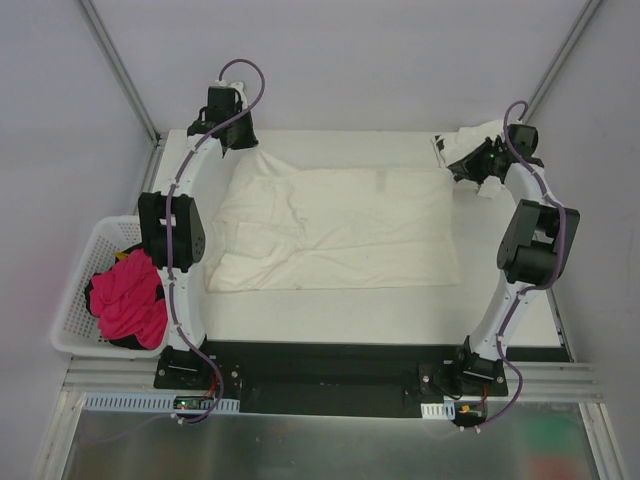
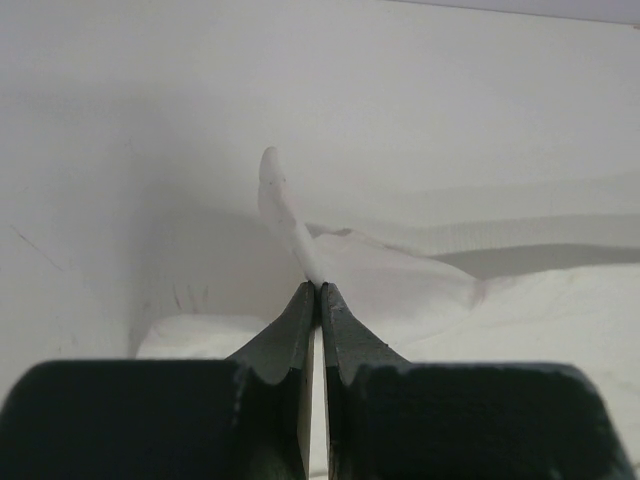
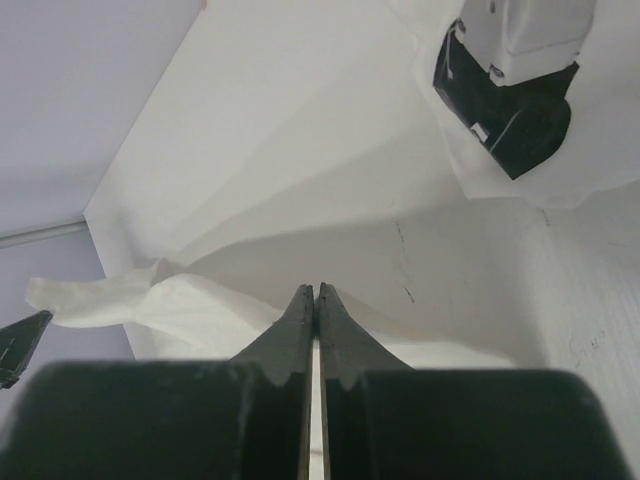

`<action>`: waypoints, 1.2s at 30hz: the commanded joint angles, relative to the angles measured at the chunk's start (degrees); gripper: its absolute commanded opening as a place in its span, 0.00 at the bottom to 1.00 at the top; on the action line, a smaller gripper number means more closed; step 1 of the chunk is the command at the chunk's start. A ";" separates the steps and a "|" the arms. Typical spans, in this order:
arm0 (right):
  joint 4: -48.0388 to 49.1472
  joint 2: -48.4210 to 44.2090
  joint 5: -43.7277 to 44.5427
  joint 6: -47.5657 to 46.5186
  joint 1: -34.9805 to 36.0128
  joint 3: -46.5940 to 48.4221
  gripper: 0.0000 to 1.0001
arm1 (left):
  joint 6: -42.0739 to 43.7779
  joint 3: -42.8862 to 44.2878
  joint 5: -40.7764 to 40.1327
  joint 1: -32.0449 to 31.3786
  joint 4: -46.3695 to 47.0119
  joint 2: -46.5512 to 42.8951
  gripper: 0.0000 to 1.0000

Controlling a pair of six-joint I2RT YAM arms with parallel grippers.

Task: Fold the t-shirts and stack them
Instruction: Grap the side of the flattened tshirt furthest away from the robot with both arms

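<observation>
The large cream-white t-shirt [image 1: 340,225] is held up by its far corners, its front part lying on the table, front edge towards the arm bases. My left gripper [image 1: 243,143] is at its far left corner and shut on a pinch of the cloth. In the left wrist view a small flap of the t-shirt [image 2: 285,215] stands up from the left gripper [image 2: 318,285]. My right gripper [image 1: 458,165] is at the far right corner. In the right wrist view the right gripper [image 3: 316,287] is shut with t-shirt cloth [image 3: 200,300] at its tips. A second white t-shirt [image 1: 478,130] with small black marks lies bunched behind the right wrist.
A white basket [image 1: 75,290] beside the table's left edge holds a pink-red cloth [image 1: 130,295]. Grey enclosure walls and two slanted metal posts [image 1: 120,70] stand close behind the table. A black base plate [image 1: 320,365] runs along the near edge.
</observation>
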 commanded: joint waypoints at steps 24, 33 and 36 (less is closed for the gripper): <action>0.33 -9.51 -0.14 -0.51 -0.19 -2.17 0.01 | 0.96 -7.09 -0.58 -0.33 0.94 -10.56 0.00; 0.77 -9.69 -0.41 -0.51 -0.36 -3.14 0.01 | 0.25 -10.87 -0.67 -0.33 0.50 -14.60 0.00; 1.03 -10.30 -0.49 -0.42 -0.45 -4.01 0.01 | 0.08 -12.28 -0.32 -0.42 -0.03 -15.49 0.00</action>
